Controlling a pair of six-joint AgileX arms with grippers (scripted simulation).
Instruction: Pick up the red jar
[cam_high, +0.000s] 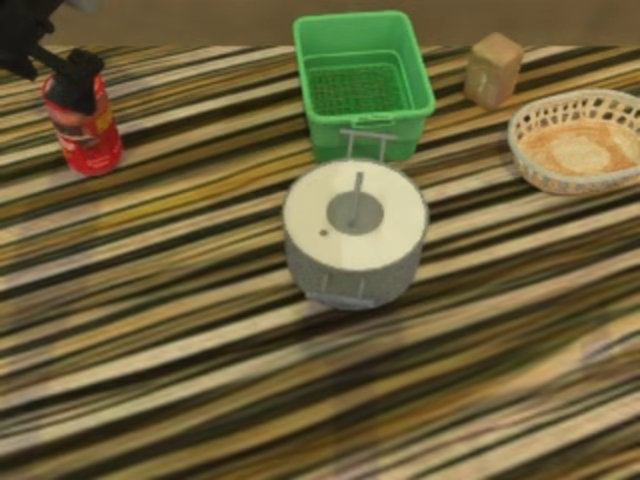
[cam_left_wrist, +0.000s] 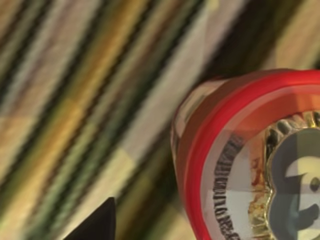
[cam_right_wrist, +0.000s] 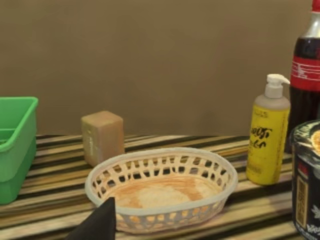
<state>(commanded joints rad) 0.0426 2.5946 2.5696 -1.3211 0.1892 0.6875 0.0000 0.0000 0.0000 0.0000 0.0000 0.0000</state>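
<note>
The red jar (cam_high: 84, 120) stands upright at the far left of the striped surface (cam_high: 200, 400), well apart from everything else, and the left pincer (cam_high: 70, 68) is directly over its lid, with the dark arm reaching in from the top left corner of the top view. Whether that pincer is wide, narrow or holding the jar cannot be told from these views. The left wrist view shows the jar's red rim and printed lid (cam_left_wrist: 240, 165) at very close range in the lower right, with one dark fingertip (cam_left_wrist: 95, 225) at the edge. The green basket (cam_high: 362, 80) sits at the back centre, with a white drum-shaped object (cam_high: 355, 235) just in front of it. To the right are a tan boxy container (cam_high: 492, 68) and a woven basket (cam_high: 578, 140). The right pincer shows only a dark fingertip (cam_right_wrist: 97, 222) in its own wrist view, so its state cannot be told; that view also shows a yellow pump bottle (cam_right_wrist: 267, 135) and a cola bottle (cam_right_wrist: 306, 75).
</note>
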